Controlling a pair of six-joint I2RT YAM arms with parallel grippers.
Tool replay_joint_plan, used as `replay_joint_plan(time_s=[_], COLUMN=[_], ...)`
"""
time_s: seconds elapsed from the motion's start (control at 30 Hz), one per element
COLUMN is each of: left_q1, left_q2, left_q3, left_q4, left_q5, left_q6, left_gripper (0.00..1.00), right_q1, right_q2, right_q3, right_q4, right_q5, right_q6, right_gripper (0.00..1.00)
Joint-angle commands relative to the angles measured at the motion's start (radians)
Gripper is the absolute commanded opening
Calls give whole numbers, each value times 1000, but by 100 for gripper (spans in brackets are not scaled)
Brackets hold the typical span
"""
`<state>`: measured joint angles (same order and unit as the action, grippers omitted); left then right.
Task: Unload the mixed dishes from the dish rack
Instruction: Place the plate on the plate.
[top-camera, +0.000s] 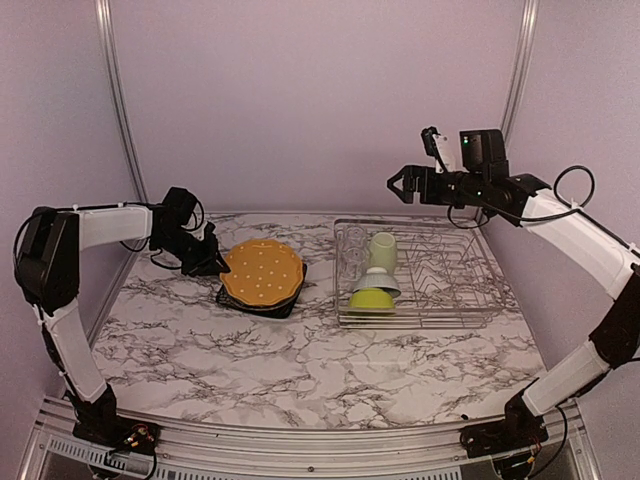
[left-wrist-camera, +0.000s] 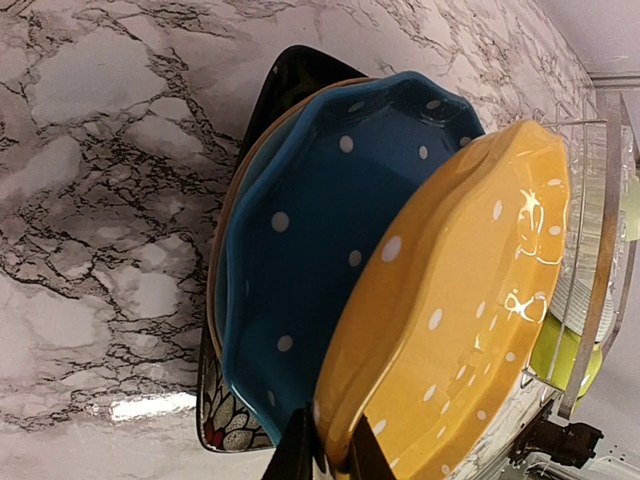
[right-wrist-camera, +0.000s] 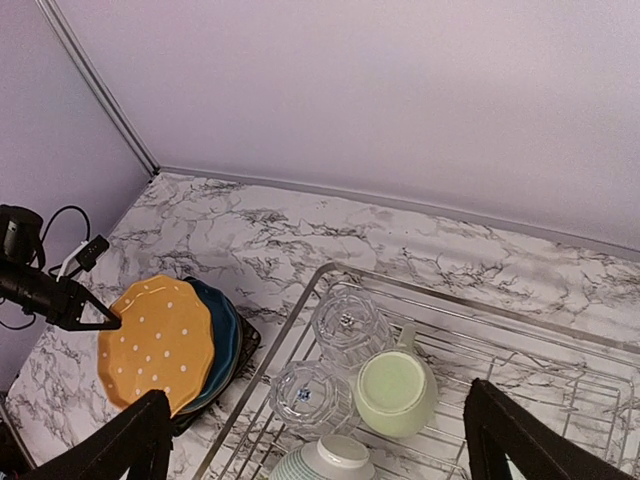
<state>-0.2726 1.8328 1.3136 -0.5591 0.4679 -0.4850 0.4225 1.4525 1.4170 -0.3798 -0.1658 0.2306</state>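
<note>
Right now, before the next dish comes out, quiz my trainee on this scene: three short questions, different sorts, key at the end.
1. True or false: the orange dotted plate is held tilted over the blue plate, outside the dish rack.
2. The left gripper is shut on: A) a fork, B) the orange dotted plate's rim, C) nothing.
3. How many clear glasses stand in the rack?
Key: 1 true; 2 B; 3 two.
</note>
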Motion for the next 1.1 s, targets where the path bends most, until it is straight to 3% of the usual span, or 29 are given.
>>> replay_joint_plan(time_s=[0.0, 0.3, 0.87, 1.07], left_q1=[4, 5, 4, 4], left_q2=[-4, 34, 61, 50], left_q3=[60, 85, 122, 120], left_q4=[62, 91, -3, -20], left_q5=[43, 42, -9, -16], left_q6=[-18, -52, -21, -19], left_gripper=[0, 0, 0, 18], right_q1=[-4, -4, -4, -4], right_q2=[-7, 28, 47, 58], right_q3=[8, 45, 65, 75], right_q4=[-46, -96, -134, -139], right_q5=[26, -13, -75, -78], right_q6=[-39, -44, -121, -128], right_gripper=[98, 98, 98, 98])
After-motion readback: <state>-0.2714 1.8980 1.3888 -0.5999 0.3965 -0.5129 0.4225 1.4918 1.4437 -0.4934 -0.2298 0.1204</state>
